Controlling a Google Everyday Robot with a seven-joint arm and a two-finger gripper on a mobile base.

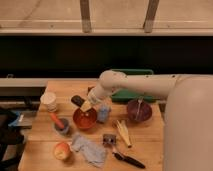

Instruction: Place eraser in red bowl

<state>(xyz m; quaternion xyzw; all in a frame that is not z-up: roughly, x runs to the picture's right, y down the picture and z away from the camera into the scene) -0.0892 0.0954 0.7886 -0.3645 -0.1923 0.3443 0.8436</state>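
Note:
The red bowl (85, 119) sits near the middle of the wooden table (150, 145), glossy orange-red with nothing visible inside. My gripper (84, 104) hangs just above the bowl's back left rim at the end of the white arm reaching in from the right. The gripper is shut on the eraser (76, 100), a small black block that sticks out to the upper left of the yellowish fingertips. The eraser is off the table, over the bowl's far left edge.
A light-blue pad (104, 113) stands right of the bowl, with a maroon bowl (138, 110) holding a utensil beyond it. A white cup (48, 100), a grey cup with an orange tool (61, 125), an apple (62, 150), a grey cloth (89, 149), a black brush (127, 159) and a green tray (131, 93) lie around.

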